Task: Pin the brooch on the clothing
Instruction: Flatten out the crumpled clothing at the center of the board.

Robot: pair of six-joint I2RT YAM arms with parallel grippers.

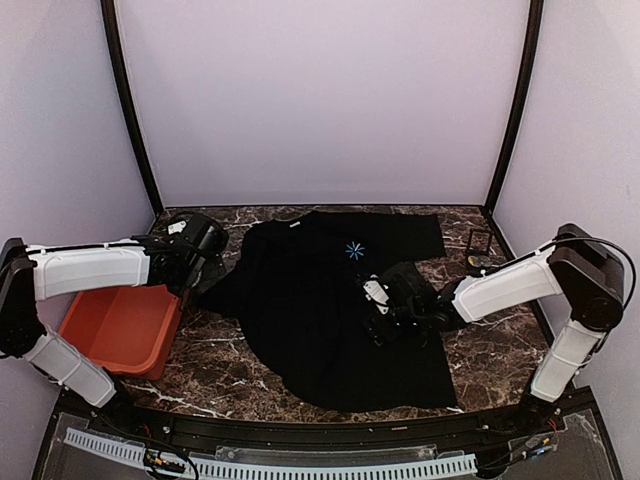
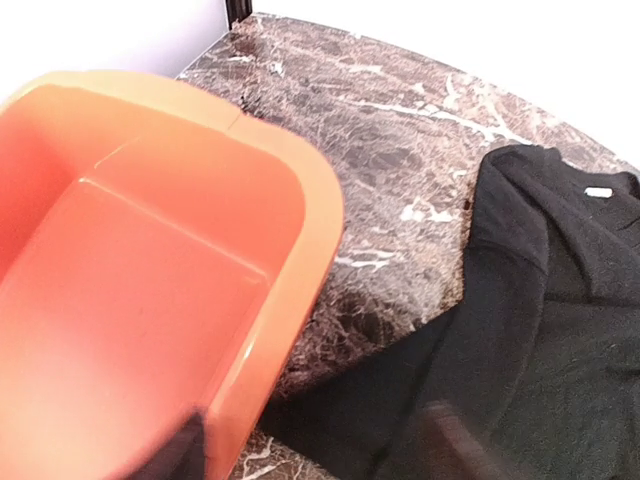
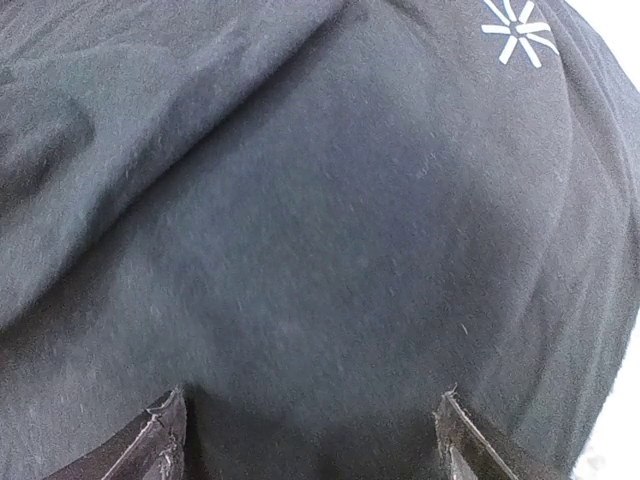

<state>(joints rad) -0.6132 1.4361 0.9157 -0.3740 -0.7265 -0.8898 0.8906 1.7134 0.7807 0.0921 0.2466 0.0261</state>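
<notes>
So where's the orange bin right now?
In the top view, the orange bin sits at the left near edge of the table, just left of the black T-shirt.

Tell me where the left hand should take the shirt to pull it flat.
Take the sleeve of the shirt nearest the bin, at its hem, coming in low from the left. It lies spread on the table with that edge free and facing left; the body is one broad sheet.
</notes>
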